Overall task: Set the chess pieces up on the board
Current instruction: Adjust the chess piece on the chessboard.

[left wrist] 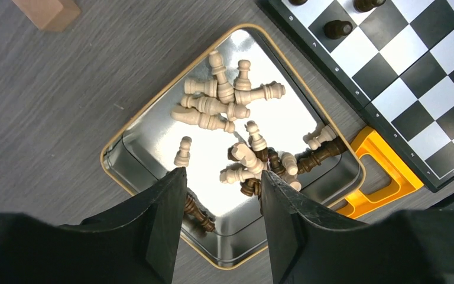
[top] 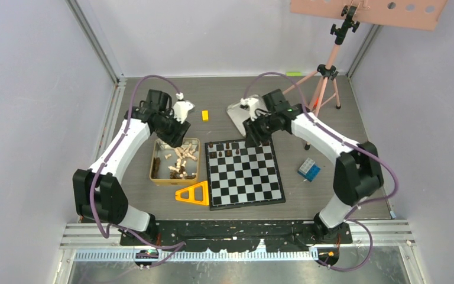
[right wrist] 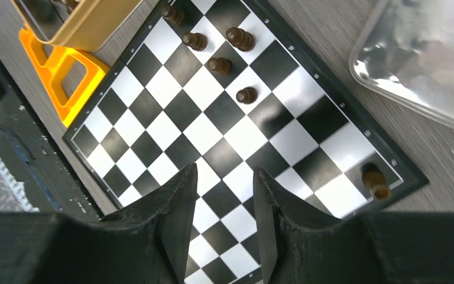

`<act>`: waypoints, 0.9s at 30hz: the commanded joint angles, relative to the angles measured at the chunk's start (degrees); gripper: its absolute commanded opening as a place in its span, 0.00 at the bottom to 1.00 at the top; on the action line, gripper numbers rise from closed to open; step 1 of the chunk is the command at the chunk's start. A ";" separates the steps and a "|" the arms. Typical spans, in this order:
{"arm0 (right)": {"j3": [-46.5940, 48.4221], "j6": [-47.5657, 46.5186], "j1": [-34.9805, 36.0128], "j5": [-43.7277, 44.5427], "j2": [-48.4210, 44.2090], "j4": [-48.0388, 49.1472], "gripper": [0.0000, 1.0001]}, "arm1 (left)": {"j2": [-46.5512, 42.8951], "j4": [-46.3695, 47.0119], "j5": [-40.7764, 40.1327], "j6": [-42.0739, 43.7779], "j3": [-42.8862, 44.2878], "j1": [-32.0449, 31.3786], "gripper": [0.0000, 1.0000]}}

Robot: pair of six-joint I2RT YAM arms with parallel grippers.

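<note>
The board [top: 245, 173] lies in the middle of the table, and several dark chess pieces [top: 227, 148] stand along its far edge. In the right wrist view these dark pieces [right wrist: 219, 65] stand in a cluster, with one more at a corner square [right wrist: 377, 182]. Pale pieces [left wrist: 219, 106] and dark pieces [left wrist: 322, 155] lie jumbled in the gold tin [left wrist: 118, 142]. My left gripper [left wrist: 221, 177] hangs open over the tin's far part with nothing between its fingers. A dark piece [left wrist: 198, 214] lies beside its left finger. My right gripper [right wrist: 224, 174] is open above the board [right wrist: 153, 142] and empty.
An orange triangle frame [top: 194, 194] lies between the tin [top: 155, 168] and the board's near left corner. A yellow block [top: 205, 115] and a silver lid [top: 236, 118] are at the back. A blue cube [top: 309, 169] and a tripod [top: 326, 74] stand to the right. A wooden cube [left wrist: 50, 12] lies beyond the tin.
</note>
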 commanded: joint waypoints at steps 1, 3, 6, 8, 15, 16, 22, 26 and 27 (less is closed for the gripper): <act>6.13 -4.07 3.70 4.79 6.62 -1.55 0.45 | -0.89 3.08 6.60 -1.50 -0.52 3.96 0.52; 7.63 -4.56 4.81 5.38 9.62 -1.82 0.44 | -0.55 2.84 8.31 -1.62 -0.33 5.56 0.52; 8.83 -5.54 6.09 6.03 12.66 -1.61 0.43 | 0.06 2.11 9.59 -1.58 0.30 7.17 0.53; 9.04 -5.75 6.62 6.23 14.25 -1.06 0.42 | 0.71 1.73 10.88 -1.58 0.85 8.11 0.53; 9.16 -6.42 8.31 7.51 17.27 0.22 0.39 | 1.95 1.74 12.49 -1.71 2.15 9.23 0.53; 9.21 -6.47 8.40 7.58 17.38 0.35 0.38 | 1.91 1.81 12.51 -1.65 2.28 9.23 0.53; 9.45 -7.34 8.88 8.45 18.70 0.99 0.38 | 1.99 1.87 12.34 -1.36 2.84 9.40 0.53; 10.10 -8.07 9.06 8.93 19.45 1.20 0.38 | 2.39 1.96 12.49 -1.27 3.19 9.39 0.53; 10.36 -8.33 9.09 8.95 19.56 1.12 0.38 | 2.52 1.89 12.58 -1.32 3.32 9.33 0.53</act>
